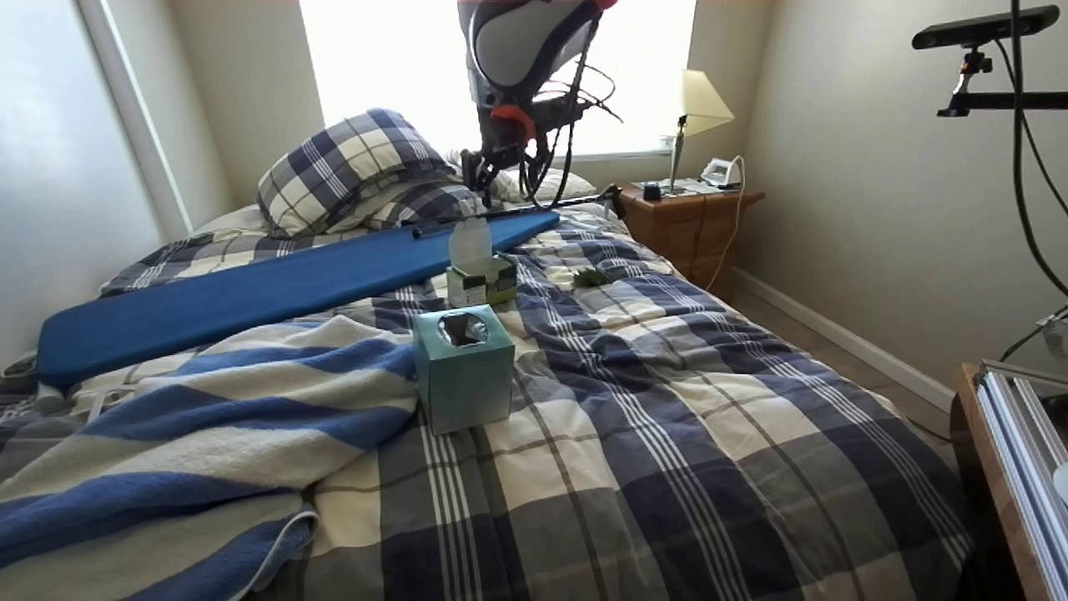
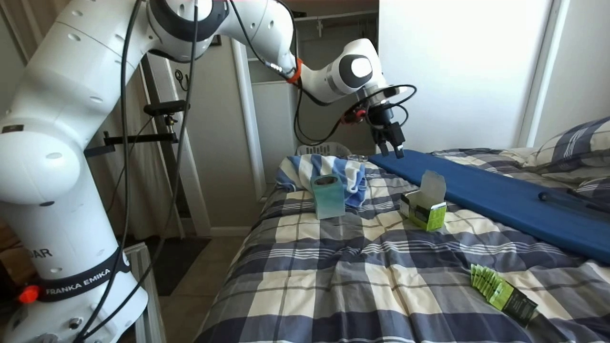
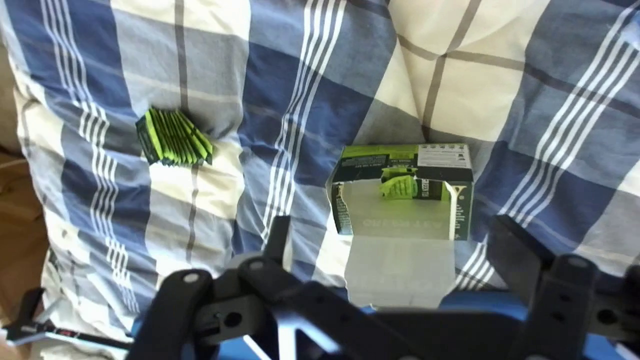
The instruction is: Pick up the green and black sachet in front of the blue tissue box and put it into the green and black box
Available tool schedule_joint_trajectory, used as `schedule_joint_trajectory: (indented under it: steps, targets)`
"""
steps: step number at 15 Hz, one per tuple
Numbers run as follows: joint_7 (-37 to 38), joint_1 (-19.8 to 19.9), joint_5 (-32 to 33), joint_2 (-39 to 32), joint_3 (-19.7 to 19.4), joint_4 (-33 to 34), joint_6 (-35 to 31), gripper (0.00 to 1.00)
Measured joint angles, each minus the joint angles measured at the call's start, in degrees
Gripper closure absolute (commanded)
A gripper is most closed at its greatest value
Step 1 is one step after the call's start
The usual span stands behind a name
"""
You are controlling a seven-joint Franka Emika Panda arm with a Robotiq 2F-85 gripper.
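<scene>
The green and black box (image 1: pixel 504 292) stands on the bed with its pale flap raised, also in an exterior view (image 2: pixel 436 216) and the wrist view (image 3: pixel 445 156). A green and black sachet (image 3: pixel 400 188) lies inside it at the far wall. A fan of several similar sachets (image 3: pixel 175 140) lies apart on the bed, in both exterior views (image 1: pixel 591 277) (image 2: pixel 498 289). The blue tissue box (image 1: pixel 467 384) (image 2: pixel 329 202) stands a little away; no sachet shows beside it. My gripper (image 2: pixel 391 153) is open and empty, high above the bed; its fingers (image 3: pixel 390 220) frame the box flap below.
A long blue board (image 1: pixel 242 280) (image 2: pixel 486 190) lies across the bed behind the box. A striped towel (image 1: pixel 250 417) (image 2: pixel 352 174) is bunched against the tissue box. Plaid pillows (image 1: pixel 350 175) lie at the bed's head. A nightstand (image 1: pixel 667 234) with a lamp stands beyond the bed.
</scene>
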State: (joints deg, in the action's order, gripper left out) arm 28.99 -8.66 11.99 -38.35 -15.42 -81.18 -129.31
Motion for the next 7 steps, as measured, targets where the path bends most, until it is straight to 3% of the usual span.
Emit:
schedule_joint_trajectory:
  steps: [2,7]
  targets:
    - [-0.73,-0.71,2.44,3.43,0.28,-3.37,-2.34,0.0]
    - [-0.71,-0.31,2.44,2.57,0.48,-3.27,-2.13,0.0]
